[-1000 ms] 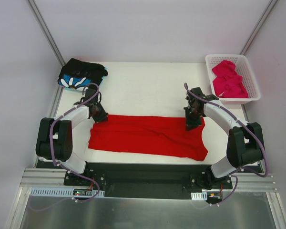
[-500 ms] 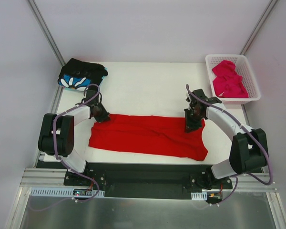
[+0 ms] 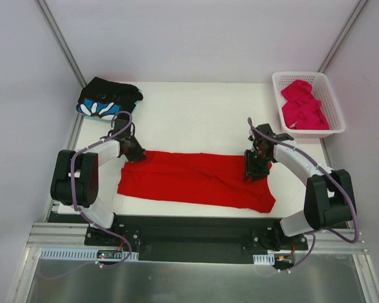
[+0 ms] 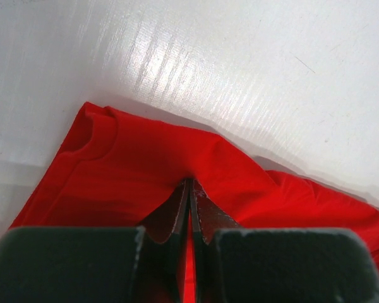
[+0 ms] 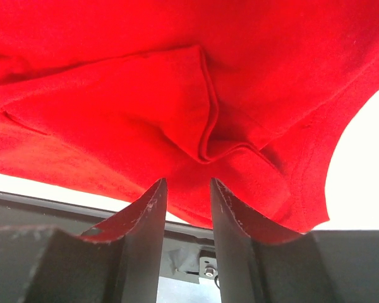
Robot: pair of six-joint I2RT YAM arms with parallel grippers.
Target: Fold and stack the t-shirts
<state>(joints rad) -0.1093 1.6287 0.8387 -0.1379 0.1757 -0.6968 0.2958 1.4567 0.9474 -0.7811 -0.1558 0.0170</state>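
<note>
The right tool [image 5: 186, 189] has been spread off the red t-shirt [image 3: 196, 180], left half-folded on the desk [image 3: 196, 113]. The left tool [image 4: 189, 189] is pinched on its nine-o'clock end. The black t-shirt [image 3: 107, 100] is folded at ten o'clock, and the pink t-shirt [image 3: 303, 104] remains untouched.

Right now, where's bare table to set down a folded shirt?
Widest free patch: the white table behind the spread bright red t-shirt, between the folded black flower-print shirt and the white plastic lattice basket of magenta-pink shirts. Crowded: the near half, left gripper and right gripper at its ends.

Red shirt [image 3: 196, 180] spread centre; floral shirt [image 3: 107, 100] far-left; pink shirt [image 3: 303, 104] far-right.
</note>
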